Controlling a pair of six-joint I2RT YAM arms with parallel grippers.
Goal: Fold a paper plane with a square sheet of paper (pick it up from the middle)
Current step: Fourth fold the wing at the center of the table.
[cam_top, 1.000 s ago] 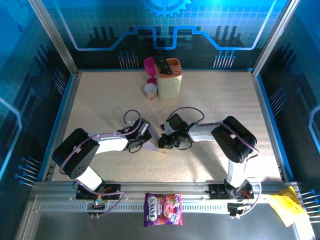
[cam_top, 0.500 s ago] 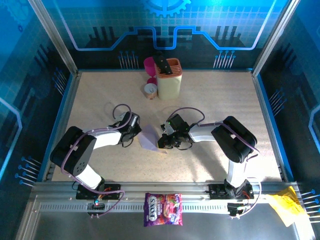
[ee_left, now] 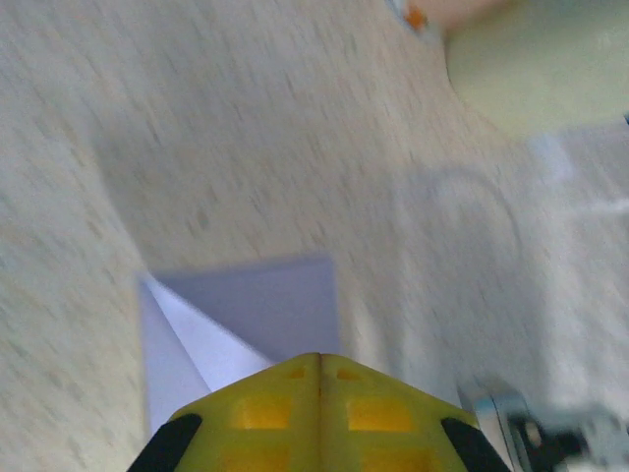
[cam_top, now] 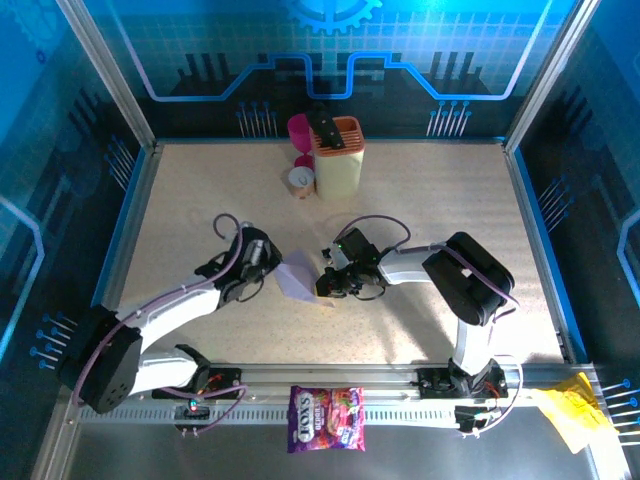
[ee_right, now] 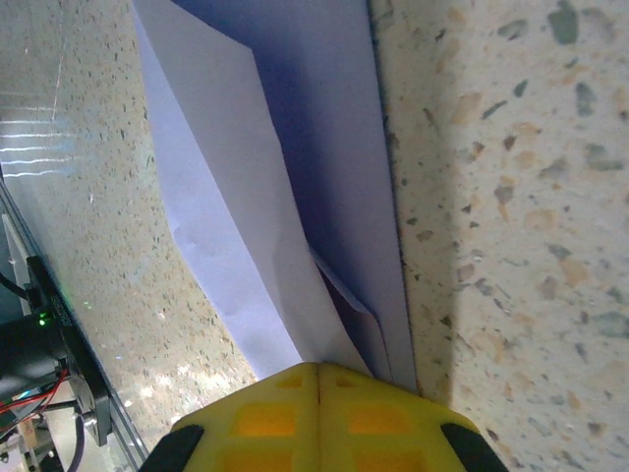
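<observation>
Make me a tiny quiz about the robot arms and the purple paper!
1. True or false: the left gripper and the right gripper are both shut.
2. In the top view, the paper lies: A) between the grippers, B) left of both, C) right of both.
3. What lies at the middle of the front rail?

Key: 1 true. 2 A. 3 the sweets bag.
</observation>
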